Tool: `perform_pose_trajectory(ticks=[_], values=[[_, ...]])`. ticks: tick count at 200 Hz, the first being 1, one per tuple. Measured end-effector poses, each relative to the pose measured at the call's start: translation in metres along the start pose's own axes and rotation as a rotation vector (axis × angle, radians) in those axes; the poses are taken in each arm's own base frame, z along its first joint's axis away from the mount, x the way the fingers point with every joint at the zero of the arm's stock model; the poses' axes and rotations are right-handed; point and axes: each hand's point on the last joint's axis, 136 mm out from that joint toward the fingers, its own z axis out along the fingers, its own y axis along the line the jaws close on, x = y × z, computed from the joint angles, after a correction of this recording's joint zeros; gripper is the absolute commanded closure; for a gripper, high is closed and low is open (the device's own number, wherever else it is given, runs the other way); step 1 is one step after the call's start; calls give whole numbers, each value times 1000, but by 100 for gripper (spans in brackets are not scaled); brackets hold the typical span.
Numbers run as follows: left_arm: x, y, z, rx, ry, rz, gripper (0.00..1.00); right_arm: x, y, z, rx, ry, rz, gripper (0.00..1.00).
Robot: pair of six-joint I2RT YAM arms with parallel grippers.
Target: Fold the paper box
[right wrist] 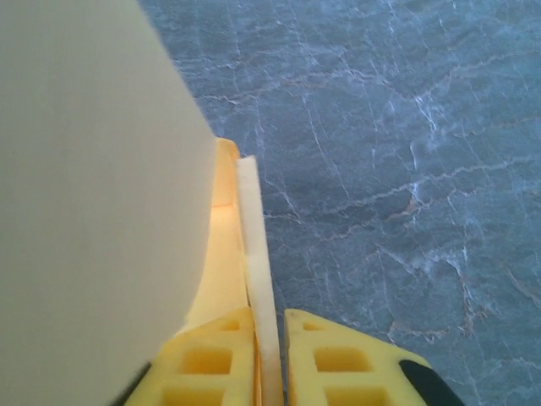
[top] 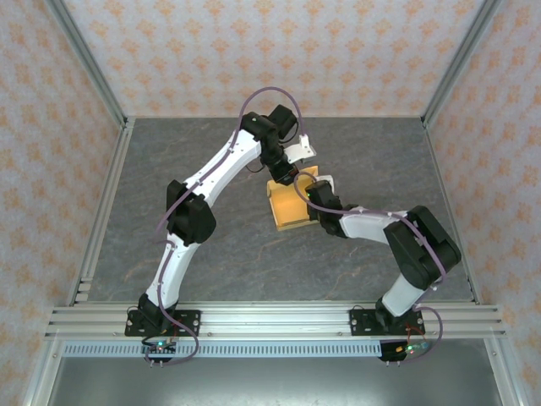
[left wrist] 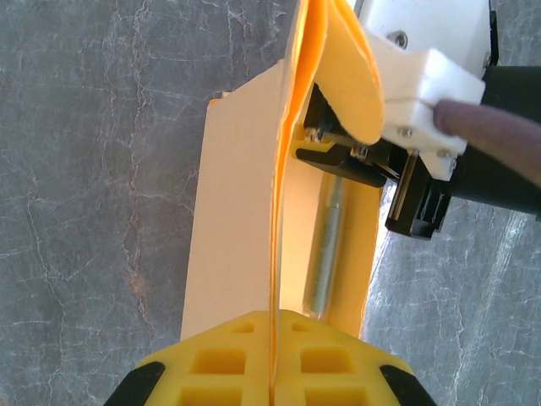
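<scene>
The orange-yellow paper box (top: 292, 207) stands partly formed in the middle of the table, held between both arms. My left gripper (top: 287, 176) reaches down at its far edge. In the left wrist view that gripper (left wrist: 273, 315) is shut on a thin upright wall of the box (left wrist: 237, 194). My right gripper (top: 314, 196) is at the box's right side. In the right wrist view a pale box wall (right wrist: 254, 245) runs between its fingers (right wrist: 270, 317), lying against the left pad, with a narrow gap to the right pad. A large pale panel (right wrist: 84, 169) hides the left of that view.
The grey marbled tabletop (top: 380, 161) lies all round the box. Aluminium rails (top: 279, 317) run along the near edge and up both sides. Patterned walls (top: 270, 51) close the back and sides. The right arm's white and black wrist (left wrist: 423, 76) crowds the box's right side.
</scene>
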Motion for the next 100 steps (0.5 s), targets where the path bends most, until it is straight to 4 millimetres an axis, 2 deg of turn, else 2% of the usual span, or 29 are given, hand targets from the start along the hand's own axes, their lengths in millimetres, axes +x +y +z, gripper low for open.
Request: perform_pose_trajectory(ticks=[40,63,100], values=[[3,-3,9,8,17,5,100,0,-9,-2,-49,23,85,54],[5,-5,12,-6,29,24,100,0,-11,-6,-86,42,135,47],[15,-1,24,-58,91,47,100,-24,-8,-26,-178,-11,217,40]])
